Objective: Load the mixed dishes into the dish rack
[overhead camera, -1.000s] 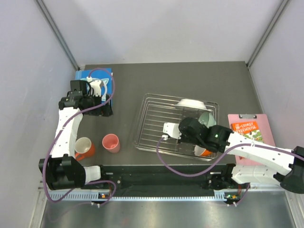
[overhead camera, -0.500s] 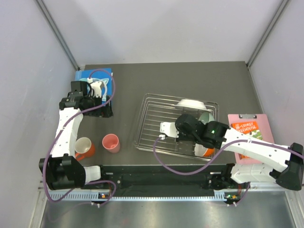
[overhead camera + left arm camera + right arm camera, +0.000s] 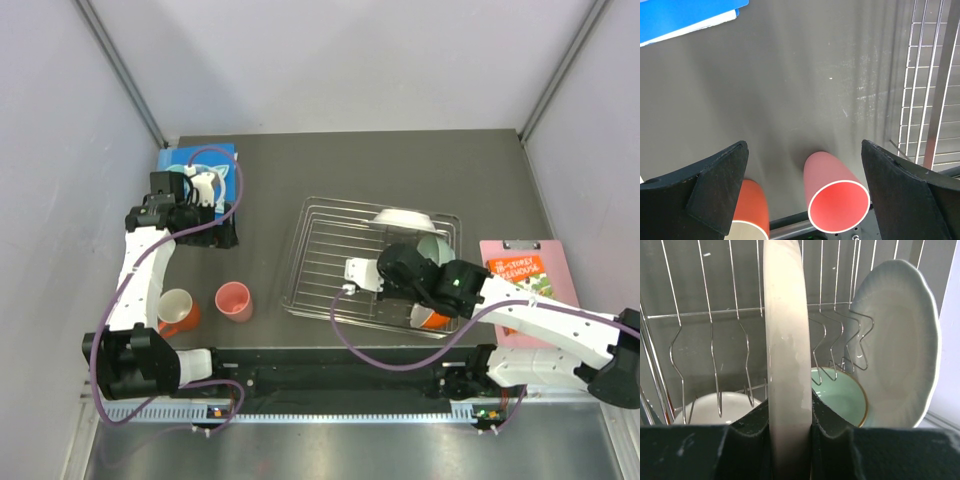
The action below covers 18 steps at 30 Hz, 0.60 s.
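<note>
The right hand (image 3: 371, 275) grips a cream plate (image 3: 357, 271) over the rack (image 3: 320, 262); the left hand (image 3: 218, 232) hangs wide open.

From above, a white plate (image 3: 403, 217), a mint bowl (image 3: 433, 247) and an orange bowl (image 3: 432, 319) sit in the rack's right side, while the pink cup (image 3: 234, 301) and the mug (image 3: 177, 310) lie on the tabletop (image 3: 400, 165) to its left. The left wrist view shows the left hand (image 3: 802, 167) released above the cup (image 3: 837, 197) and the mug (image 3: 752, 210), with the rack (image 3: 927, 90) at the right. The right wrist view shows the right hand (image 3: 790, 417) clenched on the cream plate (image 3: 787, 340), which is held edge-on above the wires. The white plate (image 3: 900, 345) stands at the right and the mint bowl (image 3: 840, 395) lies below.
</note>
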### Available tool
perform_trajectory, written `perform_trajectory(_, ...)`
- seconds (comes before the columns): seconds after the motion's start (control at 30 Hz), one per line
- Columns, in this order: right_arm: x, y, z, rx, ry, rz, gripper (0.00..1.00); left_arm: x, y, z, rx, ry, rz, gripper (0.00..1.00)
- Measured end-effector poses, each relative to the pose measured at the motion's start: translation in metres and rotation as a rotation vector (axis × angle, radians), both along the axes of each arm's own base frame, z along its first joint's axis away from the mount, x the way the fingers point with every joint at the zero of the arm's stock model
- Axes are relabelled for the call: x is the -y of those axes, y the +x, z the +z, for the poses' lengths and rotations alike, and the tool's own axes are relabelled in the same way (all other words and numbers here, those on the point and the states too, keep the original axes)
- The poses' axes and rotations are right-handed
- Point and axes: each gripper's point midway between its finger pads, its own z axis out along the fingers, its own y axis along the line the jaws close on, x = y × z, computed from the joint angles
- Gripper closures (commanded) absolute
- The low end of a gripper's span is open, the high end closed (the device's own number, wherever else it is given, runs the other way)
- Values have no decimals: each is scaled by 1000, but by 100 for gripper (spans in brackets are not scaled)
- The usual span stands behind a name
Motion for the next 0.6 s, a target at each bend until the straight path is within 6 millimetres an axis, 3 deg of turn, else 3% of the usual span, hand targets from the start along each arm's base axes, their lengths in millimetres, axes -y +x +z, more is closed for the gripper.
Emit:
perform_trajectory(0.4, 7, 4, -5, 18, -1, -50, 100, 0, 0, 0, 0, 0, -1, 1)
perform_trajectory(0.5, 8, 5, -7, 16, -2, -71, 78, 0, 0, 0, 0, 1, -1, 1)
perform_trajectory(0.57, 7, 6, -6, 15, -3, -88, 70, 0, 0, 0, 0, 1, -1, 1)
perform_trajectory(0.6, 10, 8, -7, 21, -15, -105, 55, 0, 0, 0, 0, 1, -2, 1)
